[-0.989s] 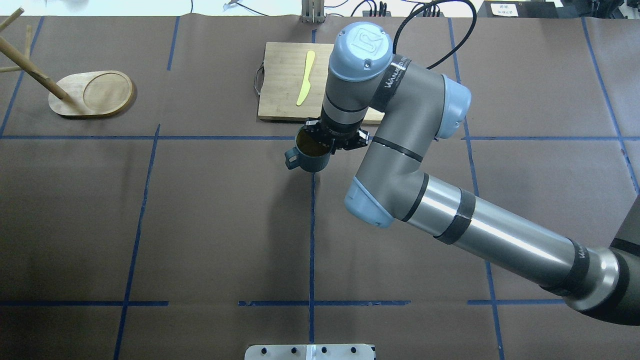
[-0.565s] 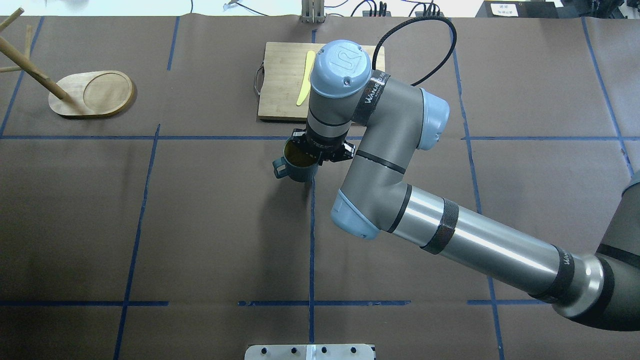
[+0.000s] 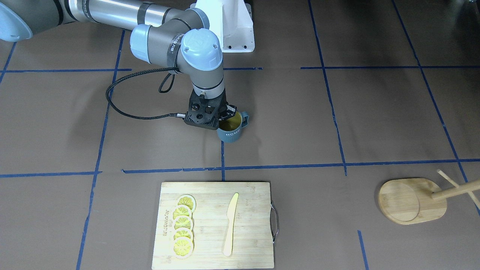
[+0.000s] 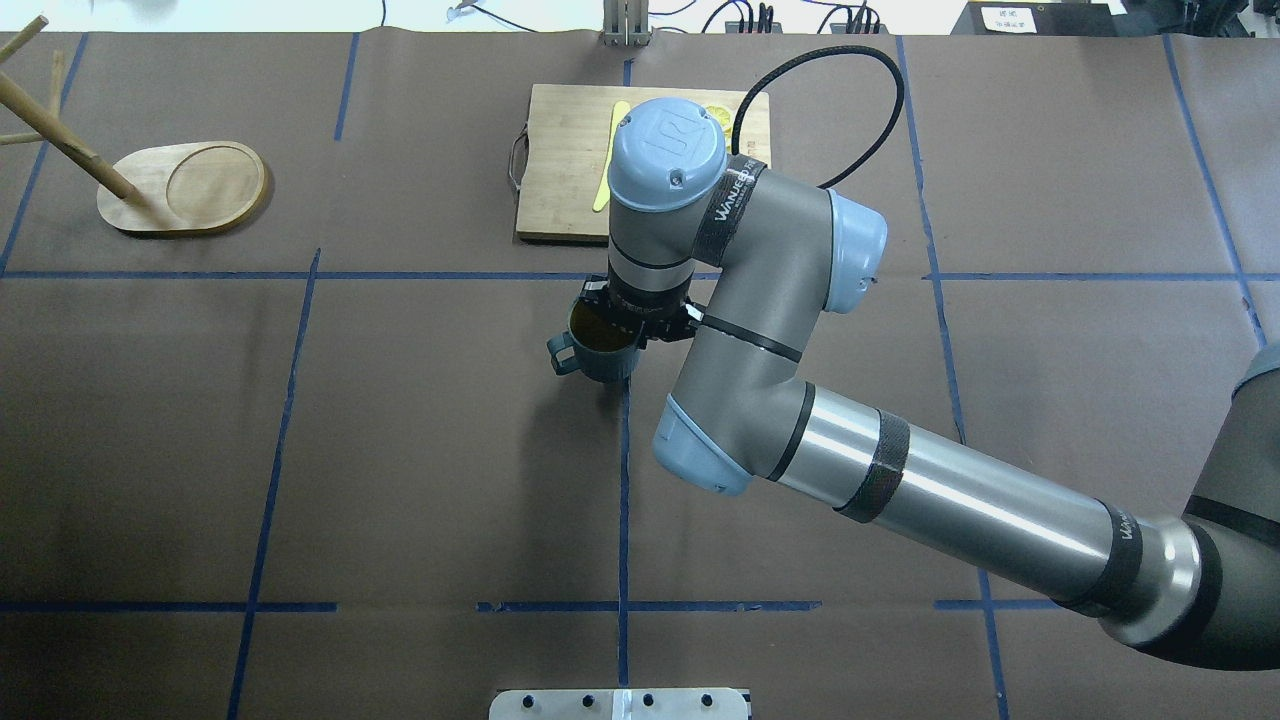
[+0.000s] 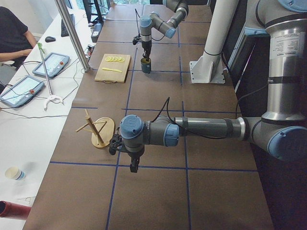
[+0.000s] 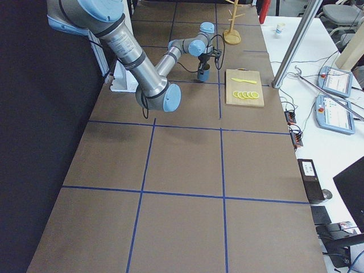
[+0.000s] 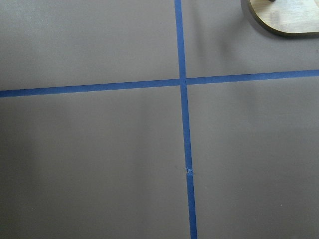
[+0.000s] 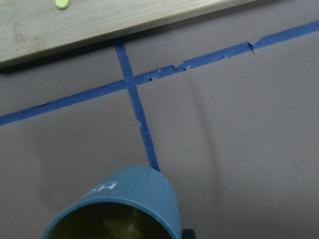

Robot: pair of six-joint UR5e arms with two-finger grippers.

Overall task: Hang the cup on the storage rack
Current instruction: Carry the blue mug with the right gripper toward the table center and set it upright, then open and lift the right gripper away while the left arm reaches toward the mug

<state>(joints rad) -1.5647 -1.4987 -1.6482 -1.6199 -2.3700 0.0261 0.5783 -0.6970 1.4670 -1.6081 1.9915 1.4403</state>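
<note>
The cup (image 4: 598,360), teal-grey with a yellow inside, is upright near the table's middle, its handle towards the rack side. It also shows in the front view (image 3: 229,132) and the right wrist view (image 8: 124,204). My right gripper (image 4: 622,328) is shut on the cup's rim and holds it low over the table. The storage rack (image 4: 185,188) stands far off at the back left, its oval base also in the front view (image 3: 412,200). My left gripper (image 5: 131,165) shows only in the left side view, near the rack (image 5: 101,134); I cannot tell whether it is open or shut.
A bamboo cutting board (image 3: 217,225) with a yellow knife (image 3: 230,224) and several lemon slices (image 3: 183,221) lies just beyond the cup. Blue tape lines cross the brown table cover. The rack base's edge (image 7: 286,20) shows in the left wrist view.
My right arm has carried the cup left and towards the robot's side, away from the cutting board. The rack has not moved.
</note>
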